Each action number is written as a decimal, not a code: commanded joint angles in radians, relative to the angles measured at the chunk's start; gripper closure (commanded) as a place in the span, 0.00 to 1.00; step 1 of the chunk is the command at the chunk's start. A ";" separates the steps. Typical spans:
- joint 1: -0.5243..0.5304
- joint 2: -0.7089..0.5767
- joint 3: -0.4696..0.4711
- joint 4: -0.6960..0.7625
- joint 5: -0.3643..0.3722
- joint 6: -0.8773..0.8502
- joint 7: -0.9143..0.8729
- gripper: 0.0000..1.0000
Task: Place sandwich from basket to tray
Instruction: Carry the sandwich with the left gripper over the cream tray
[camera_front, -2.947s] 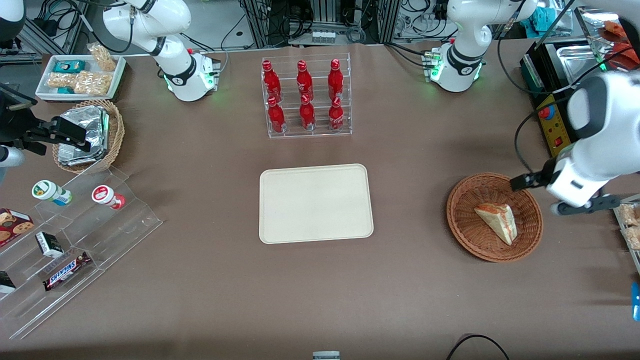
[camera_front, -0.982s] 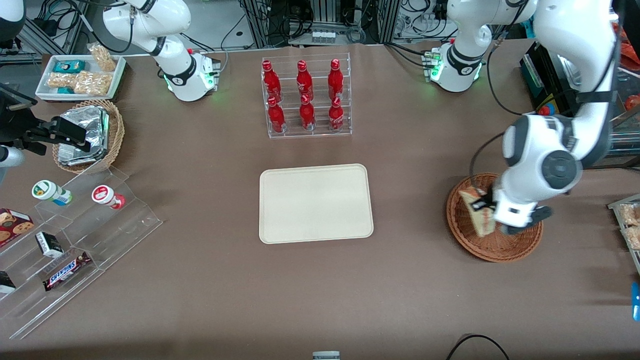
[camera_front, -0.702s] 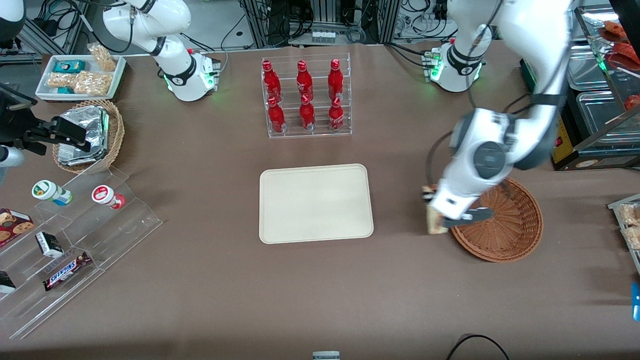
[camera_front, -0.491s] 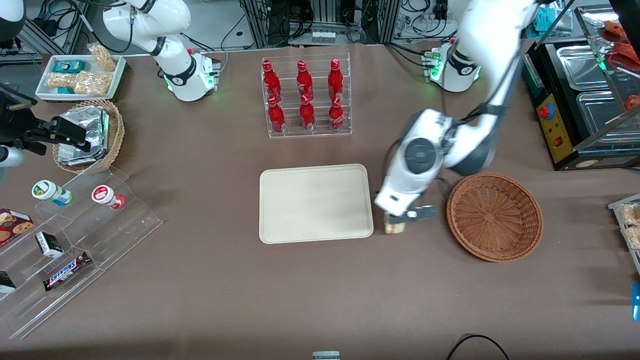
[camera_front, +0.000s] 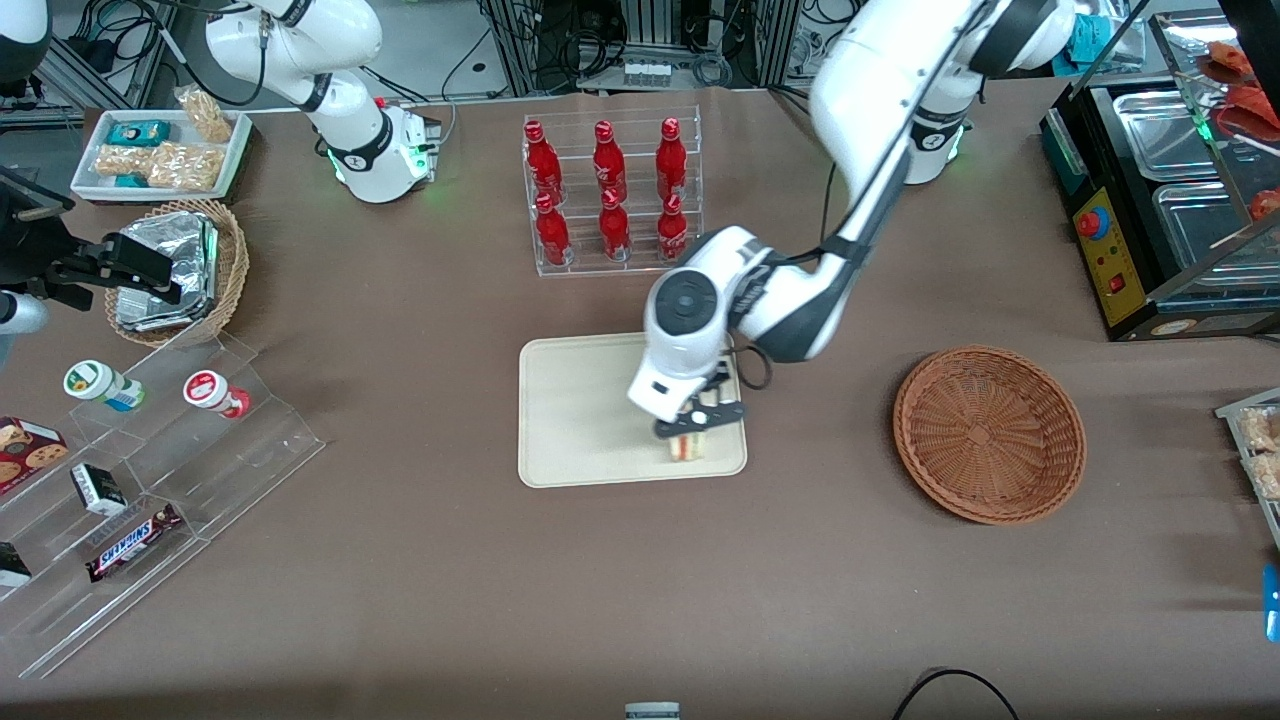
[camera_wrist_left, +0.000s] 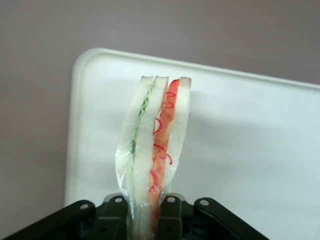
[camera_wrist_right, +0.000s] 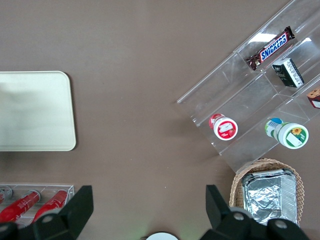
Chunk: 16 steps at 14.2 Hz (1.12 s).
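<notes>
Front view: brown desk (camera_front: 400, 560), cable-cluttered racks at its farther edge. Hand (camera_front: 692, 428) grips the sandwich (camera_front: 686, 446) over the tray (camera_front: 580, 420). A bar (camera_front: 132, 541) reads "SNICKERS".

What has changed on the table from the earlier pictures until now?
The gripper took hold of the sandwich in the basket, lifted it out and carried it over the tray, where it holds it now. The basket, now empty, and the tray stayed in place.
</notes>
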 joint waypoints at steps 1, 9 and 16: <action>-0.010 0.090 -0.033 0.142 -0.020 -0.029 -0.022 1.00; -0.061 0.170 -0.061 0.174 -0.005 -0.006 -0.082 0.98; -0.063 0.115 -0.056 0.163 0.002 -0.014 -0.094 0.00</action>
